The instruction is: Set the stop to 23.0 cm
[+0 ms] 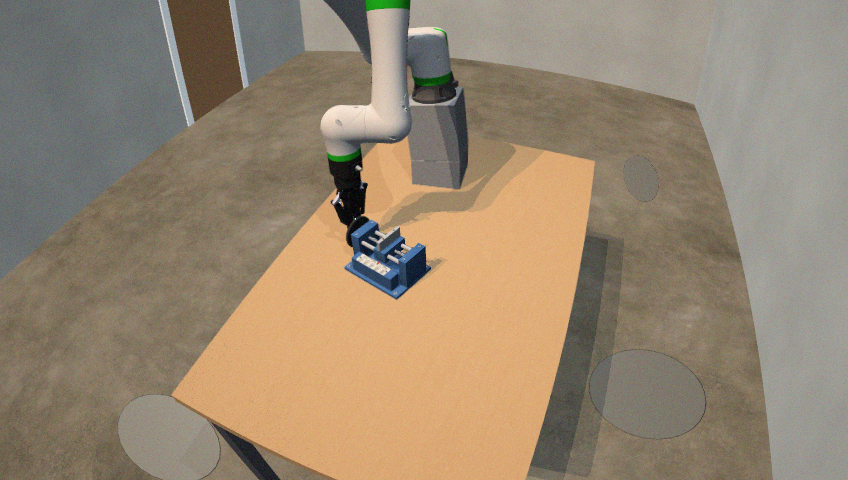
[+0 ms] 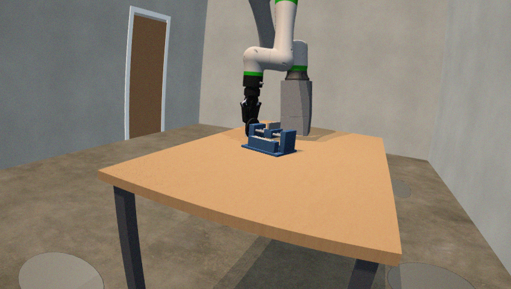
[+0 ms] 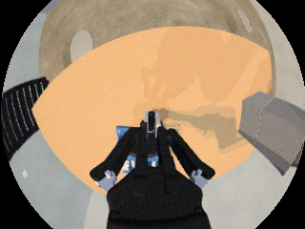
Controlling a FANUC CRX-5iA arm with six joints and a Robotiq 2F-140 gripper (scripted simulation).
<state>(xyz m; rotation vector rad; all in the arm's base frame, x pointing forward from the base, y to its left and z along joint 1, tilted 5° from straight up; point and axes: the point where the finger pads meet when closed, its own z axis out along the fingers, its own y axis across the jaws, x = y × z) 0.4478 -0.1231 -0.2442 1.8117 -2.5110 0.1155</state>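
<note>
Brown door, pale wall, pale floor discs
</note>
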